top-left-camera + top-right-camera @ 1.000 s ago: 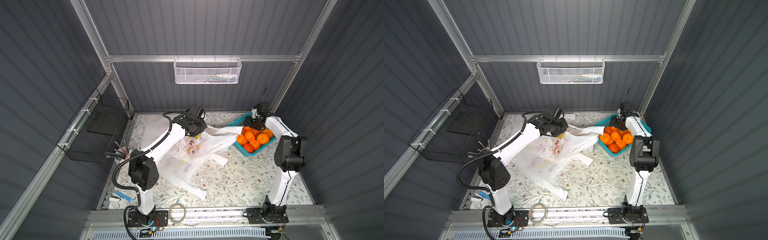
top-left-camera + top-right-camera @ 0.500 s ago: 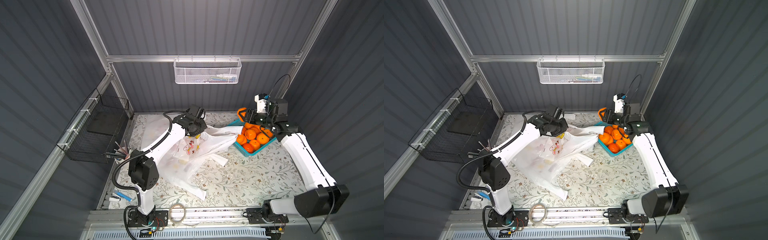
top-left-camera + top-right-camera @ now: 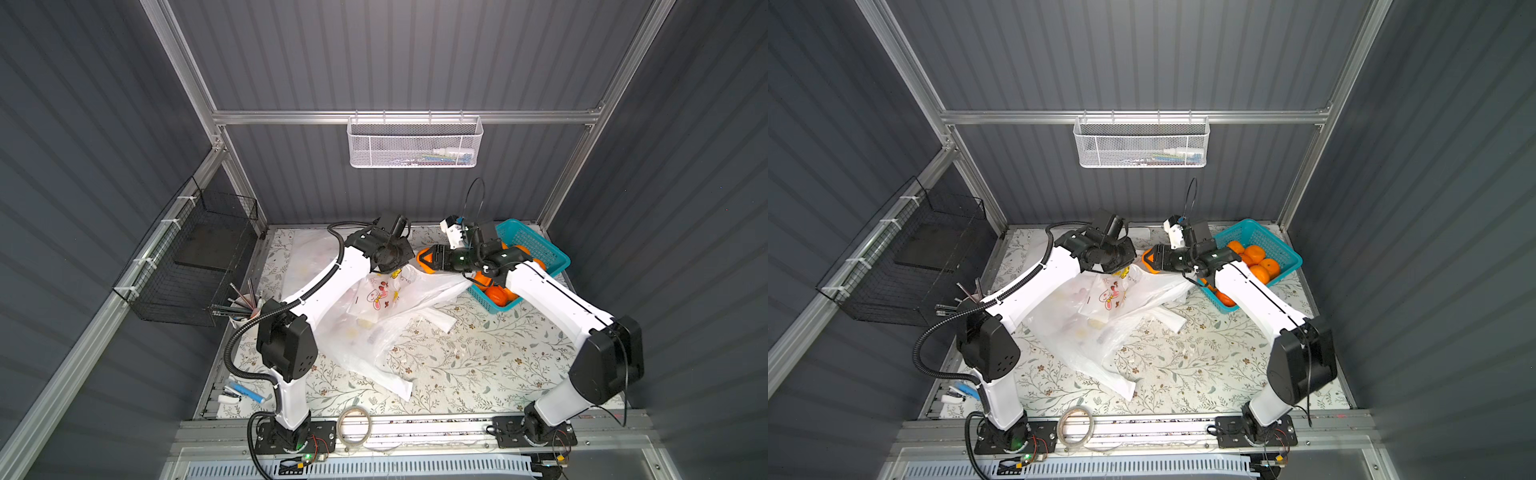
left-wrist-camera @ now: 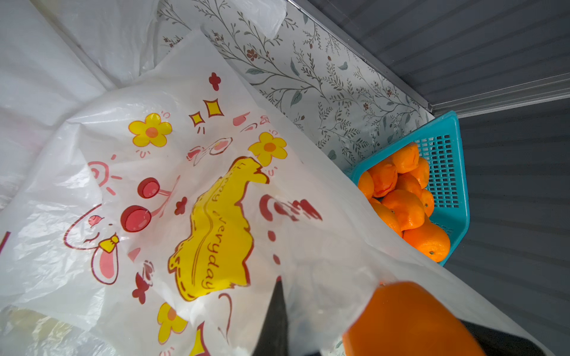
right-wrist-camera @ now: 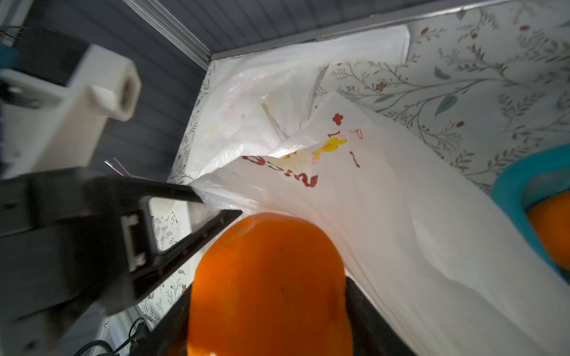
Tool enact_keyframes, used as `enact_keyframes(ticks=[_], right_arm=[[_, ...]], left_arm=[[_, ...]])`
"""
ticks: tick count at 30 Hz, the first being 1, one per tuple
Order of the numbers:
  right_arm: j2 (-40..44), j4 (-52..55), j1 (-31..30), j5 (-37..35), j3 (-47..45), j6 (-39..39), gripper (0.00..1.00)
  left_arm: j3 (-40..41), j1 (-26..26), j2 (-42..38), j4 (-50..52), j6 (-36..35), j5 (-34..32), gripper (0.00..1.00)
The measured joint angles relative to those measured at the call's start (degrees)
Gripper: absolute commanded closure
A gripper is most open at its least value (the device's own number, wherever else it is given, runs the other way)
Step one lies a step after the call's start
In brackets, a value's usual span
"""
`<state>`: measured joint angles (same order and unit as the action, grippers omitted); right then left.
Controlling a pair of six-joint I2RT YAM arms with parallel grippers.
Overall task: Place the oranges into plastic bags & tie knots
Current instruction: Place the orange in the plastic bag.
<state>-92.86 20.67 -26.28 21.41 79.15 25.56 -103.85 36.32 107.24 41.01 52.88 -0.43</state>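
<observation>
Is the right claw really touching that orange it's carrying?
Touching. The right wrist view shows the orange clamped in the right gripper, its fingers pressed against both sides.

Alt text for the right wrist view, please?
The right gripper holds a round bright-orange mandarin in its jaws, close to a translucent white printed plastic bag. The left gripper pinches the bag's edge; a teal plastic basket sits nearby.
</observation>
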Motion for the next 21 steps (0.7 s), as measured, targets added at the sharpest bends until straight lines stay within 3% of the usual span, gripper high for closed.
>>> enact_keyframes(ticks=[3,11,21], right_arm=[[-2.2,-0.4,-0.7,-0.4,-0.3,0.6,0.41],[-7.3,-0.3,-0.9,-1.5,0.7,1.4,0.19],[3.2,1.3,-0.9,-2.6,1.1,1.1,0.16]], left_arm=[[0.2,0.0,-0.1,0.0,0.0,0.0,0.97],[0.2,0.0,-0.6,0.0,0.0,0.0,0.96],[0.2,0.0,-0.6,0.0,0.0,0.4,0.96]])
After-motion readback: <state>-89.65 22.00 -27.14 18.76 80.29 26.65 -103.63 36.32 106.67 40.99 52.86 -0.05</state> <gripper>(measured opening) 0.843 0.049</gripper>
